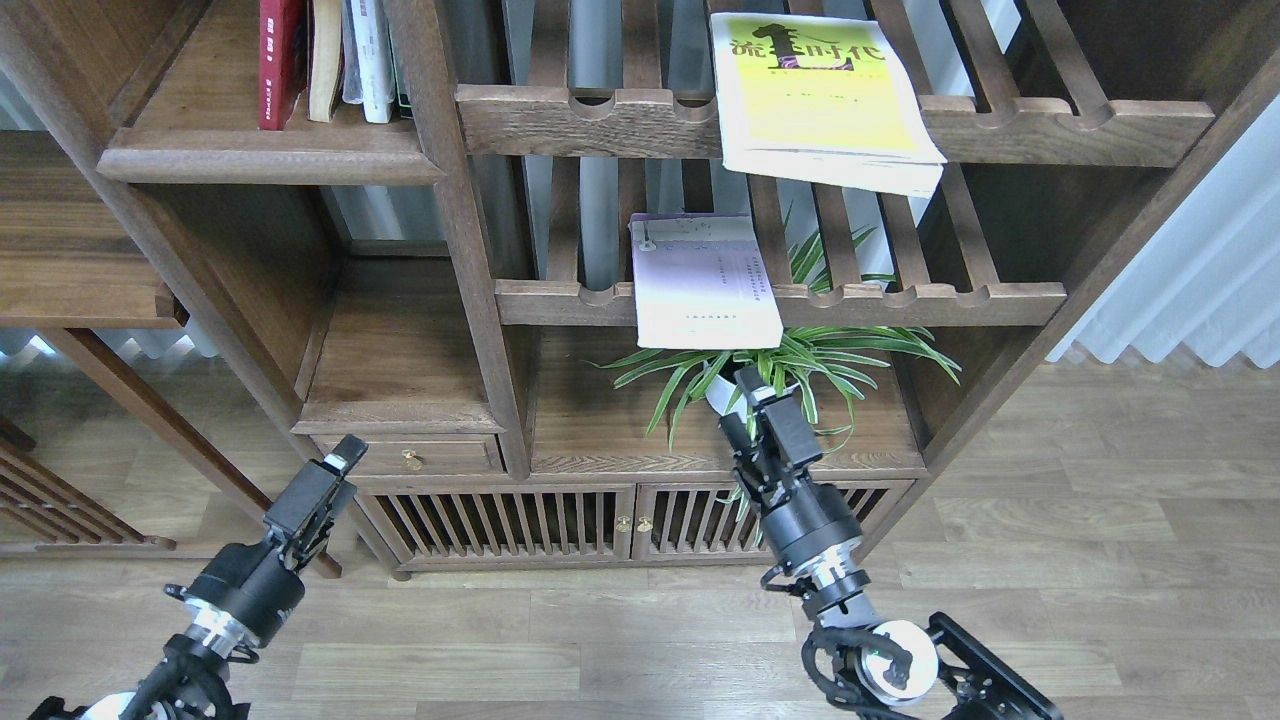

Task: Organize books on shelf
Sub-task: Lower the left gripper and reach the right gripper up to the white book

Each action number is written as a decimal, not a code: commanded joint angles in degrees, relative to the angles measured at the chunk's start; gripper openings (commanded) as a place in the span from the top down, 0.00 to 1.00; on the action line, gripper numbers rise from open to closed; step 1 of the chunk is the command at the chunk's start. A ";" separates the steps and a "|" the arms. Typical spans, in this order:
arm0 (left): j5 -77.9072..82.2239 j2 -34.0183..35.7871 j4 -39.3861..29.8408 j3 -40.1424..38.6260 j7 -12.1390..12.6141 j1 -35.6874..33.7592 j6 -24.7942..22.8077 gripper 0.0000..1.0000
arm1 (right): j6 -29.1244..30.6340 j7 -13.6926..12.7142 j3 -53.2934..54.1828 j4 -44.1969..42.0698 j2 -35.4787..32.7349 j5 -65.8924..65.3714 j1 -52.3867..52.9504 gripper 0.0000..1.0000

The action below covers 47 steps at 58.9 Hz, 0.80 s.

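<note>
My right gripper [752, 388] hangs in front of the leafy plant [790, 365], its fingers empty, though they look dark and foreshortened from here and I cannot tell whether they are apart or together. My left gripper [345, 455] is raised near the small drawer [405, 458], well apart from any book, and its fingers are likewise too small to read. Just above my right gripper, the lavender book [705, 280] lies flat on the lower slatted rack [900, 300], cover up, long axis running front to back, its near end hanging over the front rail toward me; it is pale, white fading to purple, with fine print. Higher up, the yellow-green book [820, 95] lies flat on the upper slatted rack [1050, 125], black title characters at its far end, long axis also front to back, slightly skewed, its near corner jutting past the rail. The dark red book [280, 60] stands upright on the solid shelf [270, 160] at upper left, touching a cream book [325, 60] beside other light-spined ones.
</note>
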 commanded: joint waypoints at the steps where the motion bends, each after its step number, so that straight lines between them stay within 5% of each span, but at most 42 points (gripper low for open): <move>1: -0.01 -0.01 0.18 0.16 0.09 0.09 0.01 0.01 | 0.00 0.00 -1.66 -0.27 0.00 0.62 2.07 0.01; 17: 0.08 0.08 0.53 -0.02 0.09 0.53 0.01 0.01 | -4.97 0.26 -1.57 -7.12 0.00 6.95 12.00 0.01; 47: 0.08 0.08 0.80 0.07 0.09 0.35 0.01 0.01 | -11.30 1.23 -1.48 -7.56 0.00 9.94 15.78 0.01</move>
